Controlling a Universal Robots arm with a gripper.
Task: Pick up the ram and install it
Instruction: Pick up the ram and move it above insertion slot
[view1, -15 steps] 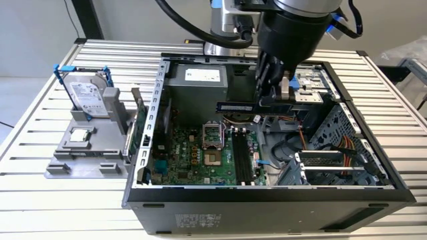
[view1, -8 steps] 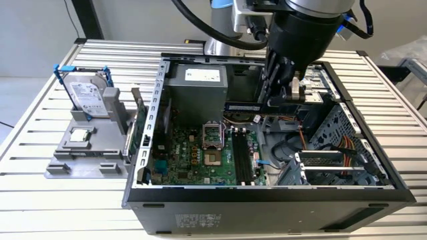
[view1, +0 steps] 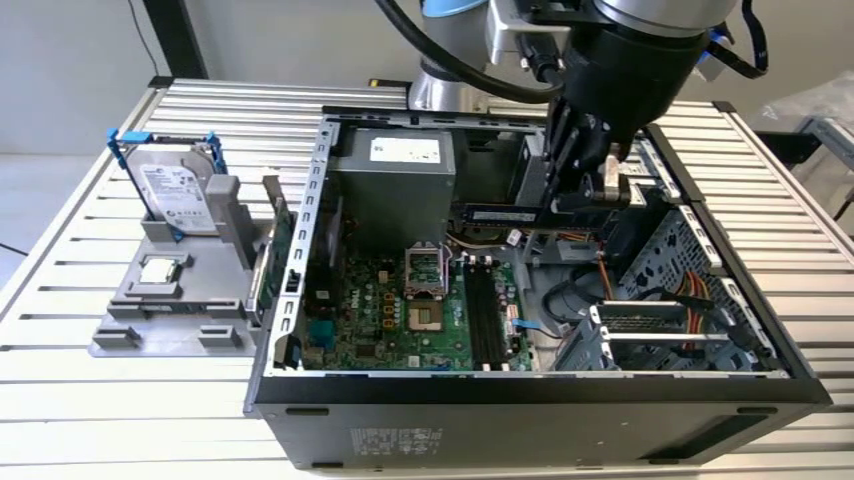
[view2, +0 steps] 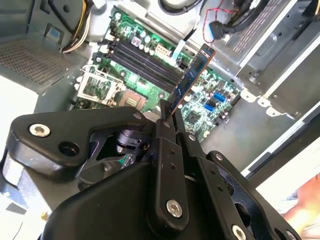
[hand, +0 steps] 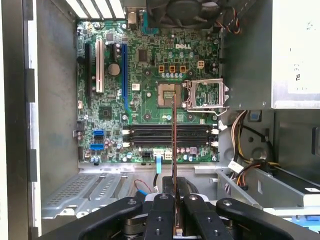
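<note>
The ram (view1: 501, 213) is a thin dark stick with a pale label, held above the open computer case (view1: 534, 385). My gripper (view1: 577, 203) is shut on the middle of it, over the case's back half near the power supply. In the first wrist view the ram (hand: 173, 145) shows edge-on, rising from my gripper (hand: 175, 200) and crossing the black memory slots (hand: 170, 135) on the green motherboard. In the second wrist view the ram (view2: 192, 75) sticks out slanted from my gripper (view2: 167, 117), above the memory slots (view2: 145, 62). In the exterior view the memory slots (view1: 483, 310) lie well below the ram.
A grey holder (view1: 174, 320) at the exterior view's left carries a silver hard drive with blue brackets (view1: 174, 190) and a small square chip (view1: 160, 268). Inside the case are the power supply (view1: 394, 170), the open CPU socket (view1: 424, 265), coloured cables (view1: 694, 300) and a drive cage (view1: 667, 260).
</note>
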